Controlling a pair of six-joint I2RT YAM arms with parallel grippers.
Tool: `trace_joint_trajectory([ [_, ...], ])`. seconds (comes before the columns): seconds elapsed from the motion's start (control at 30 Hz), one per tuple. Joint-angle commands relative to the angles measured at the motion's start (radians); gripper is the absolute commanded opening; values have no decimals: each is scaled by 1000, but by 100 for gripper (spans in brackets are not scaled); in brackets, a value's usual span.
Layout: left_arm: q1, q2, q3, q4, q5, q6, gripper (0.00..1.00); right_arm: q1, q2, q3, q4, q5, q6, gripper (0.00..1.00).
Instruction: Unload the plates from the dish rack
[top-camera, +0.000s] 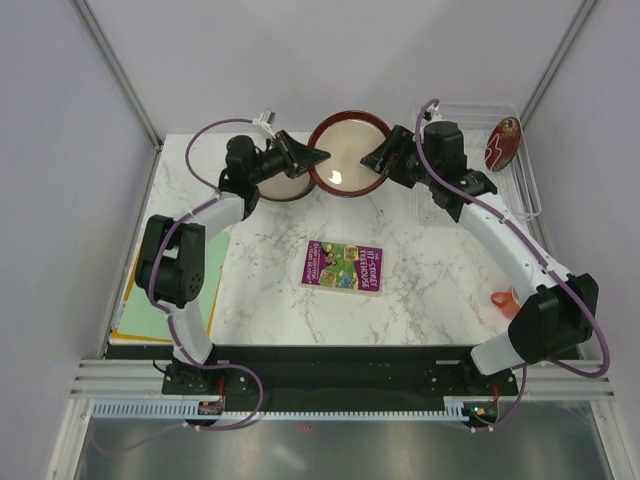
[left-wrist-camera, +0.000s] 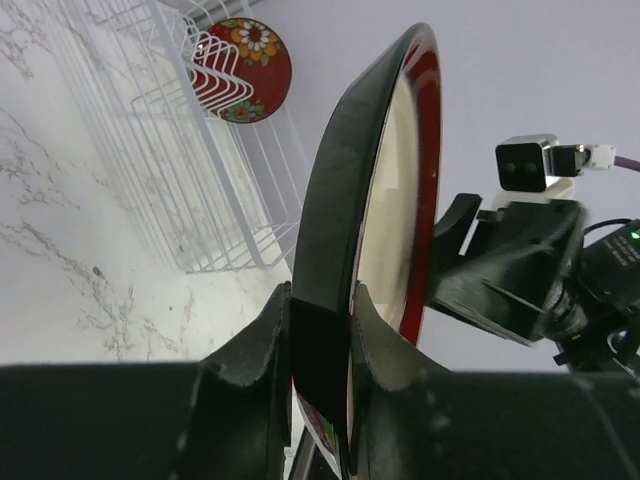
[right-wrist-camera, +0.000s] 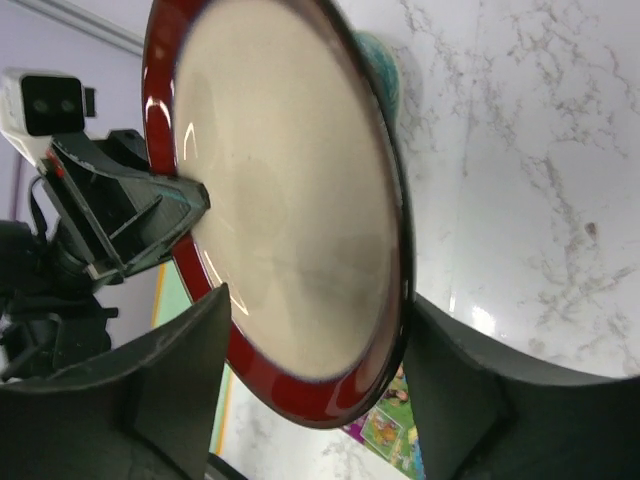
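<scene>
Cream-centred plate (top-camera: 350, 150) is held off the table (top-camera: 260, 270) at mid far edge, roughly level, between both arms. Looks like a handover.

- Left gripper (left-wrist-camera: 320, 300): pinching the plate's dark rim at its left side, fingers pressed onto both faces.
- Right gripper (right-wrist-camera: 315, 320): fingers spread, straddling the opposite rim. No pinch seen, with a gap on each side.

Risks, as judged:
- The plate hangs from one narrow bite on its rim. It is heavy and glazed, so it may pivot in the pads or slide out if the left arm swings fast.
- The right fingers sit on either side of the rim. If the left arm moves before the right one backs straight off, a finger catches the edge and levers the plate loose.
- A second brown plate (top-camera: 290, 188) lies flat on the table under the left wrist, toward the far left corner. A drop lands on it, and a hard set-down chips both.

Around:
- Dish rack (top-camera: 480, 165) sits at the far right corner, with the coral-red plate (top-camera: 503, 143) standing in its ribs, not yet unloaded.
- Purple book (top-camera: 343, 266) is mid-table, clear of the arms.
- Orange cup (top-camera: 503, 298) is by the right edge, close to the right arm's elbow.
- Green sheet (top-camera: 150, 305) is at the left edge.
</scene>
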Motion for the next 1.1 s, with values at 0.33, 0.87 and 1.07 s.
trace_joint_trajectory([
  [0.33, 172, -7, 167, -475, -179, 419, 2, -11, -103, 44, 33, 166, -183, 89],
  [0.87, 270, 218, 297, -574, -191, 463, 2, -59, -76, -31, 26, 163, -232, 91],
  [1.07, 307, 244, 294, -569, -208, 465, 2, -83, -82, -51, 26, 154, -238, 91],
])
